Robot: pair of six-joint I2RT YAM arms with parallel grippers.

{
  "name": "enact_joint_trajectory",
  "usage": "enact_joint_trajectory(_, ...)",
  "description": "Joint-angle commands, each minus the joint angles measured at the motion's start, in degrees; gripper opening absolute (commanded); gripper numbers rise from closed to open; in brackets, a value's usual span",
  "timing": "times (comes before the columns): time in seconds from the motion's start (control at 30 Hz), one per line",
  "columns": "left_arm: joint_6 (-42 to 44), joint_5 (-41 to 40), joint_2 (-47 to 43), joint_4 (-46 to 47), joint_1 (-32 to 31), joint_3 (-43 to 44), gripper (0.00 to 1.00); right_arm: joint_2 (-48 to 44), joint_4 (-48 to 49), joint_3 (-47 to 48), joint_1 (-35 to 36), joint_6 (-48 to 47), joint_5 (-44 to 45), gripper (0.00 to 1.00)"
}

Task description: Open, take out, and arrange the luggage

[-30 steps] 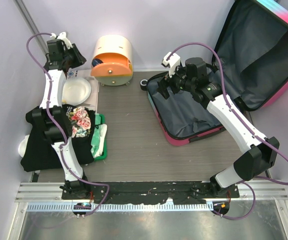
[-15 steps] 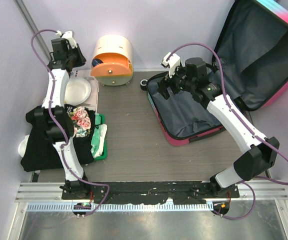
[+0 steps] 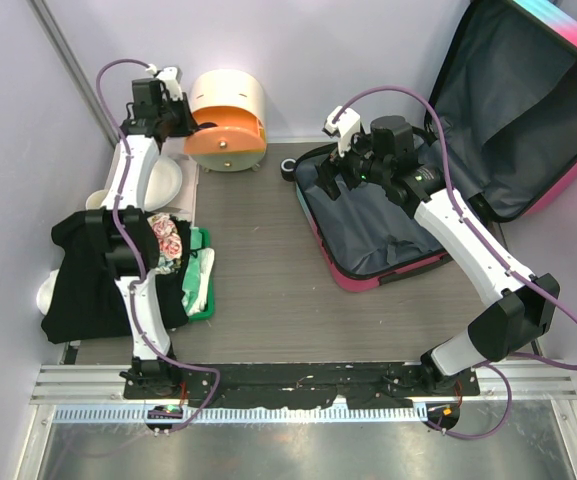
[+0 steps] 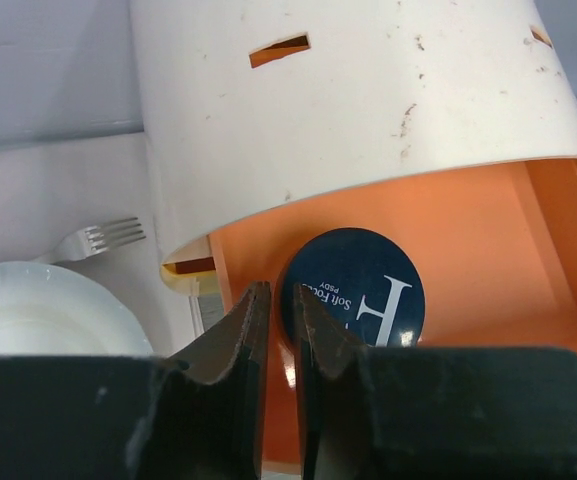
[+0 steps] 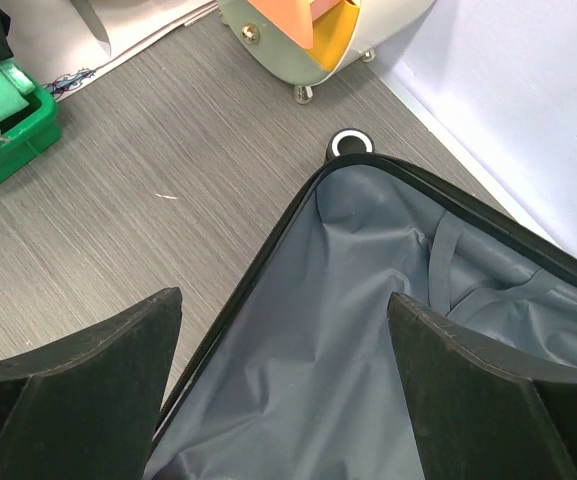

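Pink-and-turquoise luggage (image 3: 368, 235): it lies open at the centre right of your top view. The base is flat on the grey wood-grain table (image 3: 258, 290), and the lid leans back against the wall in the upper right corner. Dark grey lining shows in both halves.
Right gripper (image 5: 280, 300): your fingers are spread wide with nothing between them. They hang over the left rim of the luggage base, looking down onto the lining.
Roll of tape: black, on the table by the far corner of the base, upper middle of your right wrist view, near the drawer box.
Left gripper (image 4: 280, 295): pinched nearly together, with only a thin slit between the fingers and nothing held. The tips sit right at the mouth of the orange drawer (image 4: 468, 250).
Drawer box (image 3: 226, 120): a round cream cover with the drawer pulled out, upper left of the top view by the back wall.
Compact (image 4: 363, 290): round, dark blue with white lettering. It lies in the drawer just beyond your left fingertips, and you cannot tell whether they touch it.
Plate (image 4: 38, 310): white, lower left of the left wrist view, with a fork (image 4: 98, 238) beside it.
Green tray (image 5: 23, 140): at the left of the table, beside a floral cloth (image 3: 168, 240) and a black garment (image 3: 73, 285).
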Motion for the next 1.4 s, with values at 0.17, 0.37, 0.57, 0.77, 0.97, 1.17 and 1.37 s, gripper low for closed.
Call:
enact_joint_trajectory(0.17,-2.9,1.1,-9.8,7.4,3.2,-3.9,0.32,-0.2,0.9,0.8,-0.2,-0.4,0.1,0.9)
enact_joint_trajectory(0.37,-5.9,4.4,-16.8,9.8,4.1,-11.4,0.3,-0.5,1.0,0.8,-0.2,-0.5,0.5,0.9)
enact_joint_trajectory(0.57,-9.5,13.6,-24.8,8.0,3.2,-21.6,0.24,-0.8,1.0,0.4,-0.2,-0.3,1.1,0.9)
enact_joint_trajectory(0.77,-11.0,12.7,-29.1,8.3,0.0,-29.2,0.17,-0.2,1.5,0.4,-0.2,0.5,0.9,0.9)
enact_joint_trajectory(0.97,-12.8,10.5,-27.3,8.1,-3.1,-29.4,0.16,-0.1,1.4,0.5,-0.2,0.6,0.9,0.9)
enact_joint_trajectory(1.17,-16.2,6.5,-22.3,12.8,-3.6,-26.4,0.16,-0.4,1.5,0.1,-0.2,0.6,1.4,0.9)
enact_joint_trajectory(1.37,-17.5,5.3,-14.2,14.6,-3.8,-18.7,0.16,-1.0,1.6,-0.4,-0.4,0.2,2.6,0.9)
